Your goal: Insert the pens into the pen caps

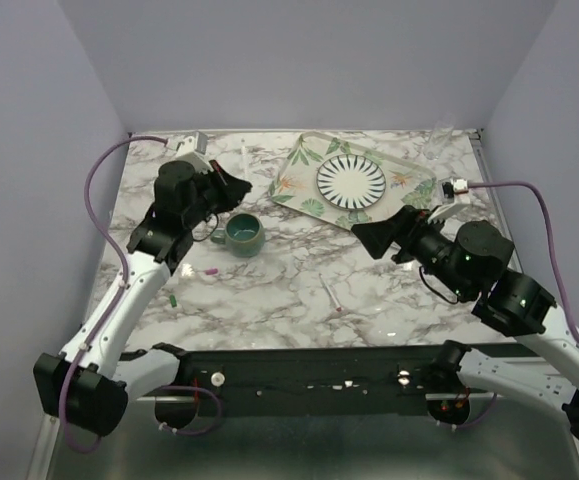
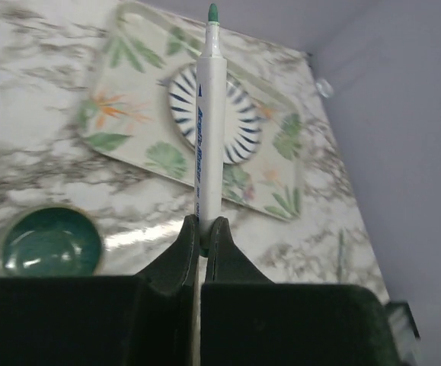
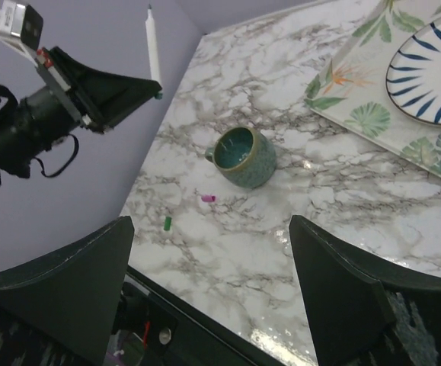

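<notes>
The white, grey-veined marble table (image 1: 269,310) carries a leaf-printed rectangular tray (image 1: 304,158) with a blue-striped round plate (image 1: 350,180) on it, and a green ceramic cup (image 1: 241,233) stands left of the tray. The left end effector (image 2: 205,229) is above the table, clamped on a white stick pen with a green tip (image 2: 210,130). The right end effector (image 1: 369,233) has its fingers spread wide, holding nothing. A second white stick pen (image 1: 331,293) lies on the table, well apart from the tiny pink tube cap (image 3: 208,198) and tiny green tube cap (image 3: 167,223) lying near the cup.
</notes>
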You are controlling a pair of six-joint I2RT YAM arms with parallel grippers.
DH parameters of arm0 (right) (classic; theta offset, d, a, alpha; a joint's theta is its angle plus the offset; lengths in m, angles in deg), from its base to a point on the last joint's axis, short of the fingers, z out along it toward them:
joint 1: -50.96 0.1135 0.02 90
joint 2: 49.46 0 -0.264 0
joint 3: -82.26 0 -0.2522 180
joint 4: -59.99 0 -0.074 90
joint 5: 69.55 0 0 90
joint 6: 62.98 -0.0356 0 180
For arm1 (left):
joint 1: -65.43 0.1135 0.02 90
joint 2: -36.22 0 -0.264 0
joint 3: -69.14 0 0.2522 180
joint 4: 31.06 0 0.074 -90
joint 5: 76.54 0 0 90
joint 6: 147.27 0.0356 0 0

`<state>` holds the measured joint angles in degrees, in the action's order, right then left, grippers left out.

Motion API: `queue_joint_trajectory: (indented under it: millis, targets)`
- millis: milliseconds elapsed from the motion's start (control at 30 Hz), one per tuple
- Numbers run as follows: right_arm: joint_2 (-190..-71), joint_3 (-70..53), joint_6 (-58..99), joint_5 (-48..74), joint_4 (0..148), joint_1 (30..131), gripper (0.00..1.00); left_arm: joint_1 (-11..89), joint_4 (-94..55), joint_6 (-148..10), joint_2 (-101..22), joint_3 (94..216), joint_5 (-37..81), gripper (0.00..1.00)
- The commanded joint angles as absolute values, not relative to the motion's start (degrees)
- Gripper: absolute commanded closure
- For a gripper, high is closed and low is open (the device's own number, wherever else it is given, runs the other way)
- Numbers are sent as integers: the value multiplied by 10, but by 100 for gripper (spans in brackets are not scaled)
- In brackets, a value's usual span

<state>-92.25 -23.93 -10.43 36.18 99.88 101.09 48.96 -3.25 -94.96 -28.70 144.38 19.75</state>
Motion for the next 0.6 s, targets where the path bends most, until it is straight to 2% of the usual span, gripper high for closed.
queue_joint_trajectory:
  millis: [0,133,333,433,567]
  targets:
    - [-917,-257,-103,351,900,1007,11,390,-188,-964,-232,1372,404,100]
    - [-905,-321,-99,289,821,1007,12,296,-270,-998,-192,1322,412,100]
    - [-926,-356,-109,241,722,1007,15,225,-330,-1024,-166,1290,387,100]
    - [-952,-349,-115,229,724,1007,19,199,-343,-1028,-160,1286,380,100]
    - [-965,-377,-138,181,655,1007,28,183,-343,-1028,-157,1286,364,100]
